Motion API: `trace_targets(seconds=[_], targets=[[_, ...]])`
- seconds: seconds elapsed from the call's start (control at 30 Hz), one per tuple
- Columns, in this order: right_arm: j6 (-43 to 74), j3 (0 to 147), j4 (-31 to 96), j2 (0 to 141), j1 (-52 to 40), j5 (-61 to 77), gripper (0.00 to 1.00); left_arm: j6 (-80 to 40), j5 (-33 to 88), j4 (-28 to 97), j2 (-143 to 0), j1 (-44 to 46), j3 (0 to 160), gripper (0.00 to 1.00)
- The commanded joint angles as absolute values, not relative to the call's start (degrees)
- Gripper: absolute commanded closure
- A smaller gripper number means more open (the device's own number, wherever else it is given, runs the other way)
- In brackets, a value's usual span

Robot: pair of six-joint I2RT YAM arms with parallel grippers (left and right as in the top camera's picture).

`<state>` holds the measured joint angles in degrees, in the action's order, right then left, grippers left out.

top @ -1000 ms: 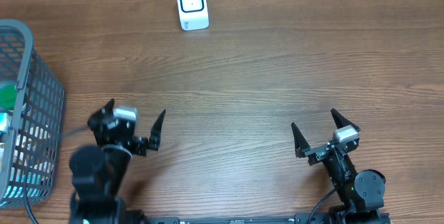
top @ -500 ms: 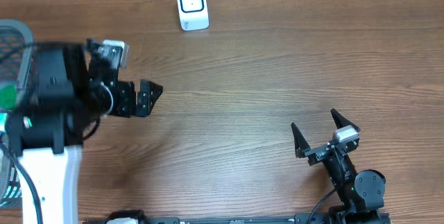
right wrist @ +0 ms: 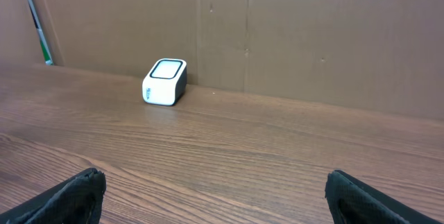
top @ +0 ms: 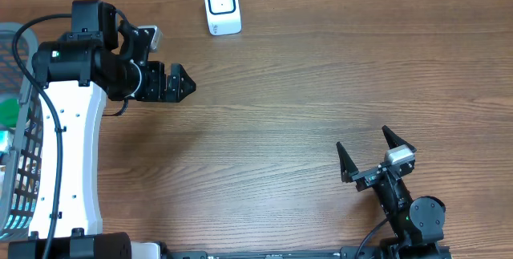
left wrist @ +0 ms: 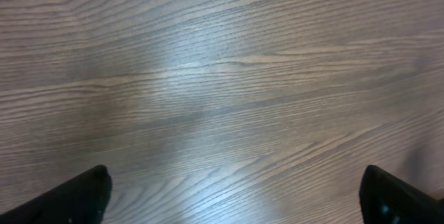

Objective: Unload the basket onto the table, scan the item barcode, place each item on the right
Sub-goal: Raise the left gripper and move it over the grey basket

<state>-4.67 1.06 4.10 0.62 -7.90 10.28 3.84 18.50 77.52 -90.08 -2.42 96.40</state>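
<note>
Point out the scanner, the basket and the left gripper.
scanner (top: 222, 6): overhead view, middle of its white top face.
basket (top: 20, 187): overhead view, on its mesh wall.
left gripper (top: 183, 81): overhead view, between its fingertips.

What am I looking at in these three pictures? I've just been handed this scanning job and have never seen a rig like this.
Two robot arms work at a wooden table, each ending in a two-finger gripper. The top-down picture comes from a fixed camera above the table. The other two come from cameras on the wrists, so the dark shapes in their bottom corners are that gripper's own fingertips. The left gripper is out over the table, beside the wire basket at the left edge, and its camera looks straight down at bare wood. The right gripper sits close to its base and looks across at the white barcode scanner, which stands by the cardboard wall. Both grippers are open and empty. The basket holds things, including a green item, but the arm mostly hides them.
</note>
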Motion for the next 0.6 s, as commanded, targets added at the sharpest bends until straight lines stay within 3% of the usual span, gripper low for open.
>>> trace_targets(seconds=[0.0, 0.57], targets=[[-4.3, 0.4, 3.8, 0.2, -7.8, 10.6, 0.0, 1.2, 20.3, 77.7, -89.7, -2.6, 101.4, 0.06], [-4.3, 0.4, 3.8, 0.2, -7.8, 10.6, 0.0, -7.7, 4.4, 88.1, -89.6, -3.8, 134.2, 0.0]])
